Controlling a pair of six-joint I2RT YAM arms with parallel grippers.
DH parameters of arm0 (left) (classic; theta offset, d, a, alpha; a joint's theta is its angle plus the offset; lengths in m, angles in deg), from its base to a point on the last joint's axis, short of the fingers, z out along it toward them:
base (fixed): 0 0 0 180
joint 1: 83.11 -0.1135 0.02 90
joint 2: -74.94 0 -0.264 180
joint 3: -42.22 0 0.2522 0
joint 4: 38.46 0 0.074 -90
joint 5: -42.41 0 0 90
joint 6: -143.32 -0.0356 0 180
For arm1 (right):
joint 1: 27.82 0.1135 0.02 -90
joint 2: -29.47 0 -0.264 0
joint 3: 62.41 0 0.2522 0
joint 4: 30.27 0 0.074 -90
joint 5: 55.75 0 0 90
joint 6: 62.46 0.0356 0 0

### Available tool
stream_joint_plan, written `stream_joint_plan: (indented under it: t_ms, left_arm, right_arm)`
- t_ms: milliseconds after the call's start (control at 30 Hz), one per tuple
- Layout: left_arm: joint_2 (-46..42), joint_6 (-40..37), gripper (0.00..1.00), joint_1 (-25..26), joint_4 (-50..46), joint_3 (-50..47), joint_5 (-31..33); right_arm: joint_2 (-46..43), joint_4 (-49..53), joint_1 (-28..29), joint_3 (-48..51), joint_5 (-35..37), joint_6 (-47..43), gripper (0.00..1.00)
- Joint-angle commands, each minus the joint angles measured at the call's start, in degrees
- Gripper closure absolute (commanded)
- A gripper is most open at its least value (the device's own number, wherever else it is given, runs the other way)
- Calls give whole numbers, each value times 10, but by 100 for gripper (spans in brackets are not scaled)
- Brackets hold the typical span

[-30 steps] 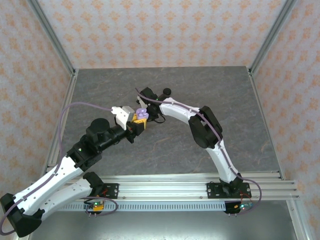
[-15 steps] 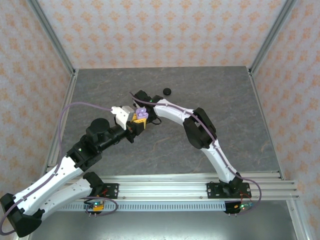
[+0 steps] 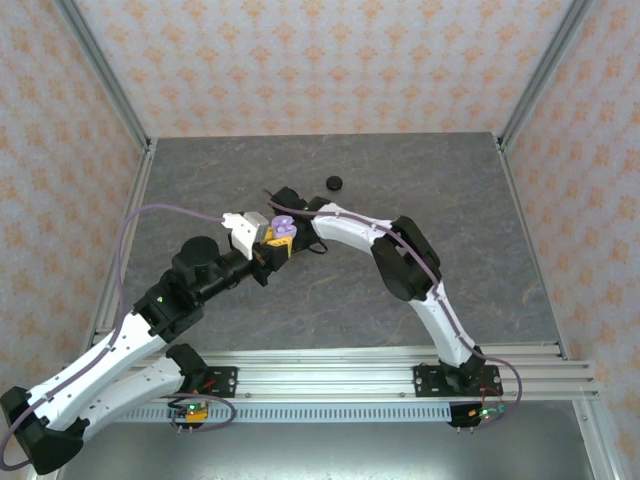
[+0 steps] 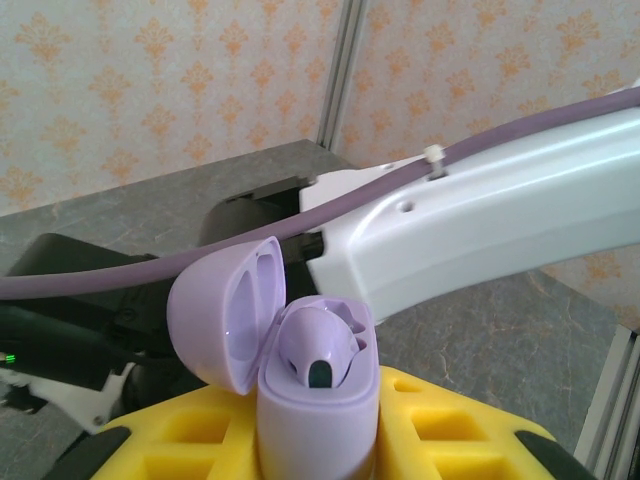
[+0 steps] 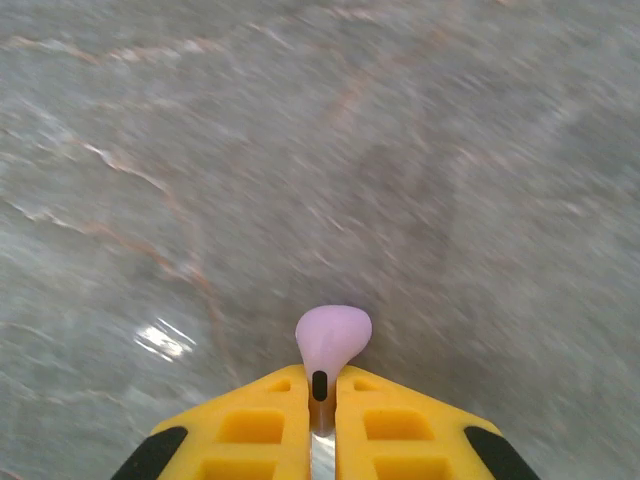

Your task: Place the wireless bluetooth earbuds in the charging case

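Observation:
My left gripper (image 4: 320,445) is shut on the pale lilac charging case (image 4: 318,420), holding it upright between its yellow fingers (image 4: 470,435). The lid (image 4: 225,310) is hinged open to the left, and one lilac earbud (image 4: 318,345) sits in the case. Seen from the top, the case (image 3: 284,229) is at the table's middle left, with my right gripper (image 3: 285,204) just behind it. My right gripper (image 5: 320,400) is shut on the stem of a second lilac earbud (image 5: 333,335), whose bulb sticks out beyond the fingertips above the grey table.
A small black round case (image 3: 334,182) lies on the table behind the grippers. The white right forearm (image 4: 480,220) and a purple cable (image 4: 150,270) pass close behind the open case. Patterned walls enclose the table, with a metal rail (image 3: 330,375) along the near edge.
My right wrist has shifted slightly left and closer to the lilac case, and its jaws have closed. The left arm has held still.

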State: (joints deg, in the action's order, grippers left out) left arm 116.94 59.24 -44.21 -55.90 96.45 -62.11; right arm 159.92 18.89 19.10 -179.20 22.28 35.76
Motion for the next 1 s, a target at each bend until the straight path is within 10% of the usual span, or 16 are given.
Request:
stream_joint_plan:
  t_ms: [0, 400, 967]
  left_arm:
    - [-5, -2, 73, -3, 2, 16, -3]
    - [20, 5, 73, -3, 28, 17, -17]
    - [35, 6, 73, -3, 37, 16, -19]
  right_arm:
    - [-72, -24, -20, 77, 46, 24, 89]
    - [-242, -45, -73, 309, 67, 30, 89]
    - [-228, -26, -75, 328, 72, 40, 85]
